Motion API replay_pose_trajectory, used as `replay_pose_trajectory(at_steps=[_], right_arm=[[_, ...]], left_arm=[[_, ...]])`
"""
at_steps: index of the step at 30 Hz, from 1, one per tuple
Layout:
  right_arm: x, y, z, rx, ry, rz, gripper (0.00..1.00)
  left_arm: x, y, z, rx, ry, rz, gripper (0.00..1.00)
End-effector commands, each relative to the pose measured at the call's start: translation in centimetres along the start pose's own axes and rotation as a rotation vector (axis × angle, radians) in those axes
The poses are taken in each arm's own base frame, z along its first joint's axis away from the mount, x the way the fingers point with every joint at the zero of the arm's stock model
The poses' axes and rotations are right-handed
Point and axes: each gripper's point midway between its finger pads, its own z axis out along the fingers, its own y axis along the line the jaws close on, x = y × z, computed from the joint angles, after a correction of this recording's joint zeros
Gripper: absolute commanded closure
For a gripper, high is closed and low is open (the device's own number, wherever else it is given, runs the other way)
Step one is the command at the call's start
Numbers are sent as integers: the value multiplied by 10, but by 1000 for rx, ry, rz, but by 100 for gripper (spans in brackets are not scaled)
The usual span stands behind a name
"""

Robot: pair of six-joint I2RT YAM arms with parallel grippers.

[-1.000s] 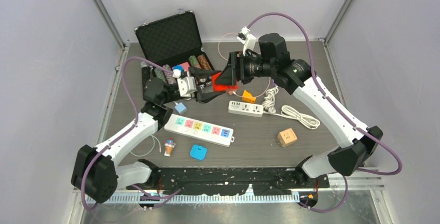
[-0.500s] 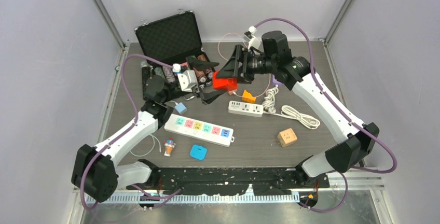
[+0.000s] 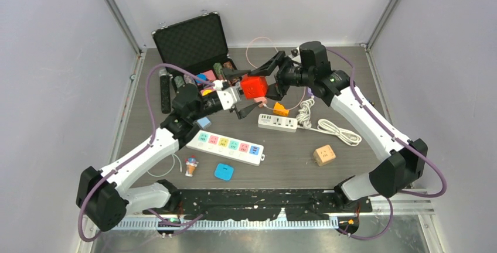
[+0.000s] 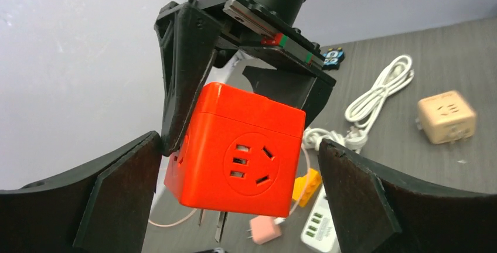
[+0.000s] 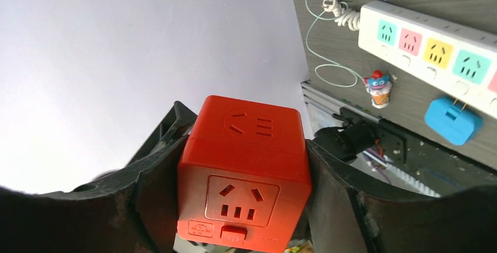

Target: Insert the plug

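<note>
A red cube plug point(image 3: 255, 86) with sockets on its faces hangs in the air over the back middle of the table. My right gripper point(image 3: 265, 82) is shut on two of its sides, as the right wrist view shows point(image 5: 246, 174). The cube point(image 5: 245, 165) fills the gap between those fingers. My left gripper point(image 3: 245, 93) is open, with one finger on each side of the cube point(image 4: 240, 153) and apart from it. The cube's metal prongs point(image 4: 220, 227) point down. A white power strip with coloured sockets point(image 3: 225, 143) lies below on the table.
A second white strip point(image 3: 278, 122) with a coiled cord point(image 3: 328, 127) lies right of centre. An open black case point(image 3: 190, 42) stands at the back left. Small adapters lie about: orange point(image 3: 281, 109), tan point(image 3: 324, 155), blue point(image 3: 224, 171). A toy figure point(image 3: 191, 166) is at the front left.
My right gripper has turned the red cube. My left gripper has opened wider, and its open fingers now stand on either side of the cube.
</note>
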Motion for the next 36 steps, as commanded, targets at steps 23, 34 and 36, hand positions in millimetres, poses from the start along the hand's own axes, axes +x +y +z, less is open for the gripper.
replay_pose_trajectory(at_steps=[23,34,36], right_arm=[[14,14,-23,-59,-15,115,95],[13,9,-21,-46,-17,80,76],[10,6,-23,-51,-49,43,58]], left_arm=[[13,-8,-10,-38,96,250,63],[12,-8,-5,-31,92,219,100],[10,-8,-4,-24,109,174,100]])
